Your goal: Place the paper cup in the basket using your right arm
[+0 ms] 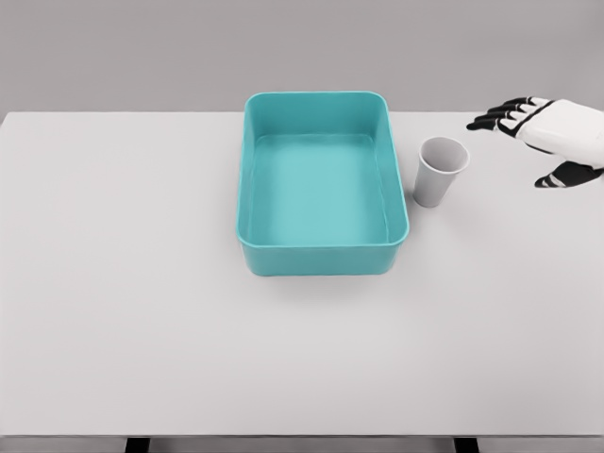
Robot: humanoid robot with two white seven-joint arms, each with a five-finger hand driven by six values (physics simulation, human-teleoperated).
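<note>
A white worktop (142,311) fills most of the frame, its far edge running straight across the upper part against a grey backdrop and its near edge showing just above the bottom of the picture. A teal basket (323,260), a rectangular tub with rounded corners and a raised rim, sits slightly above the centre of the frame with its long sides running away from the camera; its inside is bare. The paper cup (441,172) stands upright just beside the basket's right wall, near the far right corner of the tub, its open mouth facing up and a narrow strip of worktop showing between its base and the basket rim. The right robot hand (552,137) enters from the right edge in the upper right of the frame, well apart from the cup, with open surface between them. Its dark fingers (495,115) are spread and stretched toward the left, the thumb held lower and apart from them, and it has hold of nothing. The hand lies near the far edge of the worktop. To the left of the basket and below it toward the near edge, the worktop lies broad and unbroken, while the right side offers a narrower band between the cup and the frame's edge.
</note>
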